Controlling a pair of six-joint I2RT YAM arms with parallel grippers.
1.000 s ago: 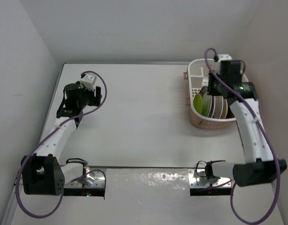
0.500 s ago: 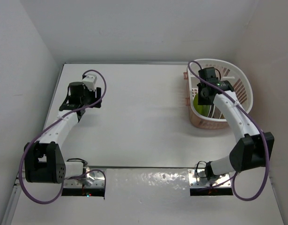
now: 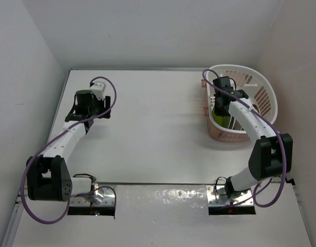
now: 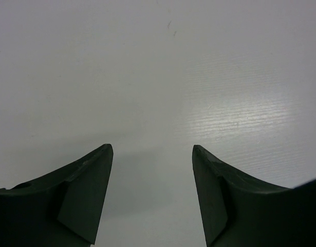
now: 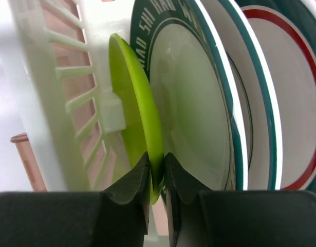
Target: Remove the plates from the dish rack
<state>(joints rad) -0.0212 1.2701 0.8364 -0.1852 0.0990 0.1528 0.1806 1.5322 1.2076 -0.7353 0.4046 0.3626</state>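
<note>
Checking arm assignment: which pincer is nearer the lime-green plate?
Right. The right pincer grips the rim of the lime-green plate, upright in the dish rack. The left pincer hangs open over the table, far off to the rack's left.

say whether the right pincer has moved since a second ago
Yes, the right pincer dropped from above the white slotted plastic dish rack down into its left side, now gripping the small lime-green plate.

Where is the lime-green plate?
Right wrist view: the lime-green plate stands in the right end effector, between dish rack wall (left) and dark-rimmed plate.
</note>
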